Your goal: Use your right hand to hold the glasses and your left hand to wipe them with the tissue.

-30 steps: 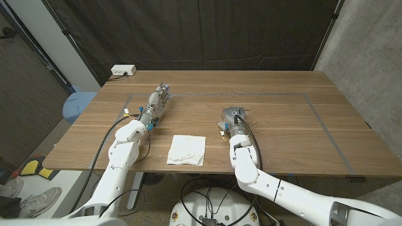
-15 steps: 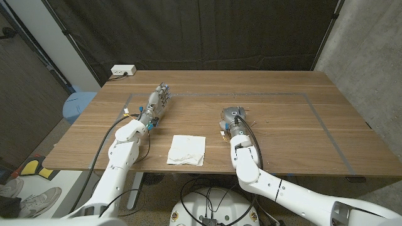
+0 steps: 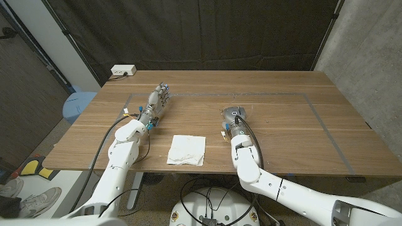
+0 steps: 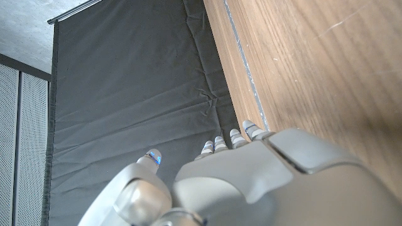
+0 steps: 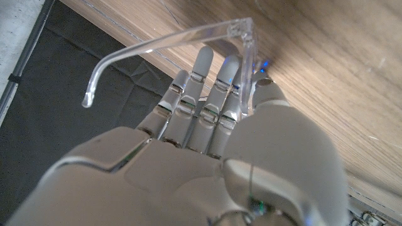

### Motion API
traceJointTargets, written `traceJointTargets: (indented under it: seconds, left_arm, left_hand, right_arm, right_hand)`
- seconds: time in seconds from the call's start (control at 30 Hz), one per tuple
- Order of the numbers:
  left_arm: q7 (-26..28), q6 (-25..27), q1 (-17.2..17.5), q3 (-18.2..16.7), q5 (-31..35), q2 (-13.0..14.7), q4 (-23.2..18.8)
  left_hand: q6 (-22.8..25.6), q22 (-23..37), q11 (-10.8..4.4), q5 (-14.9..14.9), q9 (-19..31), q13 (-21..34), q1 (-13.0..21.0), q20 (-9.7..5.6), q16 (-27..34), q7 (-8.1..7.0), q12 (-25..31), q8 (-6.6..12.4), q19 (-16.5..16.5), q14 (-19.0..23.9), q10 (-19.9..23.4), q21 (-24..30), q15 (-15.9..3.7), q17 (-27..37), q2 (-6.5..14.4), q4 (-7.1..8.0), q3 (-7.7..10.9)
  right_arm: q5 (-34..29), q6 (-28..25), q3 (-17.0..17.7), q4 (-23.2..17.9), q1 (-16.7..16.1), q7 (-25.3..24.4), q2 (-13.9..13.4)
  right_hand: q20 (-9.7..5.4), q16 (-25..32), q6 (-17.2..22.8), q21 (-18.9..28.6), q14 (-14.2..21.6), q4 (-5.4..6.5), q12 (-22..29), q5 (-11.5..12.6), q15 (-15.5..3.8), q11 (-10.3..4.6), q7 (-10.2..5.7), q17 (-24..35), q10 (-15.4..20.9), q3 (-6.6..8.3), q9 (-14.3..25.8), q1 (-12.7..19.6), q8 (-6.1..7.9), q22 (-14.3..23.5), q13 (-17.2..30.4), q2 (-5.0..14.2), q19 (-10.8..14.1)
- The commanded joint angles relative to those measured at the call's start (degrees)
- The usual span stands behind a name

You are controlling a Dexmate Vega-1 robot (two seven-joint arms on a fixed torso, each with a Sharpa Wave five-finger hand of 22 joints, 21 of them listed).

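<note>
right hand [image 5: 207,144]: fingers against clear glasses [image 5: 188,41], temple arm sticking out past the fingertips; firm grip can't be confirmed
glasses location: at the right hand's fingertips, on the wooden table [image 3: 282,125]
left hand [image 3: 157,102]: fingers straight, close together, holding nothing
tissue [image 3: 186,150]: white, lies between the two forearms, nearer the robot than both hands
writing/labels: none legible
containers: none seen
</note>
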Motion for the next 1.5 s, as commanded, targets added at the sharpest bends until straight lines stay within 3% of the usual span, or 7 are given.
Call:
traceJointTargets:
  seconds: [0.03, 0.57, 0.7, 0.83, 0.93, 1.07, 1.5]
  left_arm:
    - [-0.14, -0.02, -0.29, -0.04, -0.01, 0.0, 0.37]
    - [-0.63, 0.42, -0.14, 1.39, 1.82, 1.12, -0.79]
    - [-0.17, -0.95, 0.09, 2.03, 3.15, 1.66, -1.18]
    - [1.48, -2.75, 0.87, 3.12, 6.04, 2.91, -2.82]
    - [3.33, -3.23, 1.85, 4.18, 9.2, 4.53, -5.15]
    - [2.83, -2.41, 2.71, 5.64, 11.77, 7.6, -7.95]
    - [-4.01, -0.55, 6.02, 9.36, 16.52, 18.85, -17.7]
  left_hand:
    - [-11.95, 0.14, 0.15, 0.02, 0.34, 0.09, 0.05, -1.71, -0.2, 0.04, -0.01, -0.06, -3.23, -11.45, -10.54, -0.15, -0.06, 0.09, 4.8, -0.23, -0.17]
    - [-11.37, -0.01, -0.42, -0.03, 0.3, 0.07, 1.33, -2.47, -0.31, -0.42, 0.04, 0.14, -3.15, -11.4, -10.4, -0.31, -0.64, -0.13, 5.05, -1.2, 0.48]
    - [-9.3, -0.34, -1.0, -0.62, 0.22, 0.03, 4.95, -2.77, -0.23, -1.62, 0.36, 0.73, -2.66, -10.36, -9.26, -0.54, -0.85, -0.42, 4.18, -3.81, 1.83]
    - [-2.55, -0.37, -3.03, -3.29, 0.3, 0.11, 12.74, -2.52, 0.72, -3.44, 1.33, 2.35, -0.21, -4.14, -4.21, -0.35, -0.76, -0.23, 1.06, -9.83, 3.0]
    - [2.66, 0.21, -4.16, -5.46, 0.44, 0.38, 17.43, 1.34, 1.76, -3.73, 2.47, 3.2, 2.6, 2.8, 1.99, 0.79, 0.46, 0.22, -0.49, -13.4, 3.16]
    - [6.66, 0.7, -4.63, -6.49, 0.58, 0.71, 19.49, 4.33, 2.73, -3.55, 4.01, 3.93, 1.33, 6.82, 8.05, 0.56, 1.76, 1.12, -1.12, -14.81, 3.15]
    - [8.1, 0.89, -3.19, -6.6, 0.69, 0.93, 22.41, 7.9, 3.02, -2.53, 3.8, 3.82, 2.61, 8.2, 9.38, 1.11, 2.42, 1.77, -3.05, -17.08, 2.95]
  right_arm:
    - [1.43, 0.9, 0.9, -0.2, -0.54, -0.58, -0.49]
    - [19.13, 7.58, 11.26, -3.44, -7.73, -23.18, 1.44]
    - [23.54, 10.52, 13.74, -3.97, -9.35, -28.68, 2.08]
    - [26.59, 12.91, 15.35, -3.91, -10.23, -33.14, 2.6]
    - [27.89, 13.55, 15.9, -3.79, -10.34, -34.93, 2.78]
    - [28.76, 13.72, 16.04, -3.48, -10.07, -36.43, 2.98]
    - [29.98, 13.22, 16.88, -5.33, -11.34, -41.62, 3.49]
  right_hand:
    - [-2.17, 0.32, 3.01, 0.65, 1.22, 0.58, 0.55, -0.42, -6.89, 0.32, -1.6, 0.48, 1.32, 0.19, 0.07, 2.12, 0.28, 0.19, 0.33, 1.26, 0.33]
    - [-2.16, 0.85, 4.36, 1.48, 2.94, 0.85, 0.99, -1.0, -6.88, 0.91, -0.46, 1.1, 3.0, 0.32, -0.11, 3.27, 0.36, 0.24, 0.82, 1.17, 0.01]
    - [-2.21, 1.15, 4.71, 1.67, 3.41, 0.87, 1.14, -1.11, -6.85, 0.82, -0.11, 1.38, 3.53, 0.26, -0.12, 3.52, 0.39, 0.26, 0.96, 1.04, -0.08]
    - [-1.8, 1.18, 4.88, 1.91, 3.51, 0.86, 1.14, -1.18, -6.89, 0.87, 0.13, 1.53, 3.68, 0.32, -0.12, 3.83, 0.36, 0.27, 1.1, 1.01, -0.01]
    - [-1.59, 1.25, 4.81, 2.05, 3.66, 0.95, 1.13, -1.25, -6.82, 0.92, 0.24, 1.66, 3.77, 0.3, -0.12, 3.92, 0.25, 0.27, 1.21, 0.98, -0.08]
    - [-1.62, 1.29, 4.81, 2.21, 3.76, 0.97, 1.08, -1.3, -6.83, 0.83, 0.29, 1.77, 3.77, 0.33, -0.12, 4.08, 0.18, 0.27, 1.31, 0.98, -0.06]
    - [-1.46, 1.19, 4.86, 2.75, 3.81, 1.2, 0.91, -1.55, -6.81, 0.72, 0.34, 2.07, 3.76, 0.38, -0.1, 4.38, -0.07, 0.25, 1.69, 0.99, -0.13]
